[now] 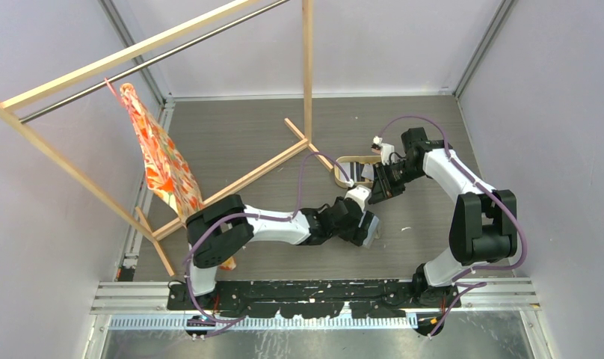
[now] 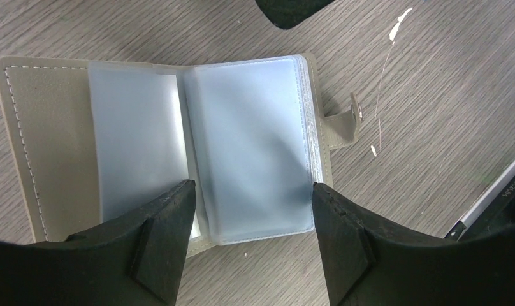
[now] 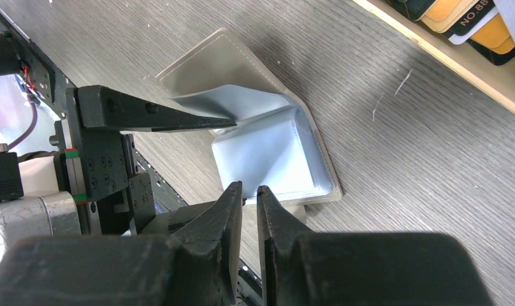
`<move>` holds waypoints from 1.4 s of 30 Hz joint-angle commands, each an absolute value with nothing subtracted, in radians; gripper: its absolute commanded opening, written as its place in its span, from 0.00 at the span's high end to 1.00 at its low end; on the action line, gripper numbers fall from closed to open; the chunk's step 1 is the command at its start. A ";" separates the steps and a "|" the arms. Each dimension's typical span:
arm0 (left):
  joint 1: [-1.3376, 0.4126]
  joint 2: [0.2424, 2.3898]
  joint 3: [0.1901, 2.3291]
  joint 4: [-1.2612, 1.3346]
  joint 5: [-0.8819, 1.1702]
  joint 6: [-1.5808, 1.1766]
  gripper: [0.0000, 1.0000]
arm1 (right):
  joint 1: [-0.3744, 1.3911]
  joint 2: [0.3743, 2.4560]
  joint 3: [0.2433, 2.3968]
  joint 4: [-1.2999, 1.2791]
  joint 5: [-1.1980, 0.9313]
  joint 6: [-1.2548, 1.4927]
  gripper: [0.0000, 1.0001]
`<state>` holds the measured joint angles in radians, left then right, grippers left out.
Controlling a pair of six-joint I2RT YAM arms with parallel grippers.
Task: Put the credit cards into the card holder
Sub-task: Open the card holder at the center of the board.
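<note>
Card holder (image 2: 48, 146) grey-taupe, white stitching, frosted pale-blue sleeves; table (image 2: 446, 83) grey woodgrain; hanging cloth (image 1: 161, 161) orange-white patterned.

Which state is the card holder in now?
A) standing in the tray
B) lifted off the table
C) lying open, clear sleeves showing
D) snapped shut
C: the card holder lies spread open, its clear sleeves exposed under the open left tool.

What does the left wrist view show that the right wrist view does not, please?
Only left wrist: the snap tab. Only right wrist: the wooden tray with cards inside. Both: the card holder lying open, clear sleeves showing, the left gripper at them.
</note>
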<state>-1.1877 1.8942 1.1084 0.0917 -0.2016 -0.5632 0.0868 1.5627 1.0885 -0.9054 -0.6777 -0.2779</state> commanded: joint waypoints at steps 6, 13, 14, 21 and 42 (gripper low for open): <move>-1.175 1.890 1.096 0.110 -0.137 -0.578 0.31 | 0.088 1.529 1.109 -0.904 -0.680 -0.281 0.80; -1.168 1.886 1.083 0.089 -0.165 -0.629 0.36 | 0.087 1.528 1.109 -0.907 -0.684 -0.283 0.80; -1.165 1.880 1.074 0.098 -0.161 -0.638 0.37 | 0.088 1.529 1.108 -0.909 -0.683 -0.284 0.80; -1.128 1.856 1.007 0.187 -0.087 -0.708 0.50 | 0.089 1.530 1.108 -0.910 -0.685 -0.286 0.80; -1.024 1.855 0.751 0.666 0.110 -1.035 0.71 | 0.152 1.640 1.093 -0.905 -0.664 -0.285 0.88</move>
<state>-1.0348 1.8534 0.7799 0.5533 0.0650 -0.9676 0.1146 1.6009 1.0882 -0.9142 -0.6785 -0.2924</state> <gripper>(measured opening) 0.285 0.168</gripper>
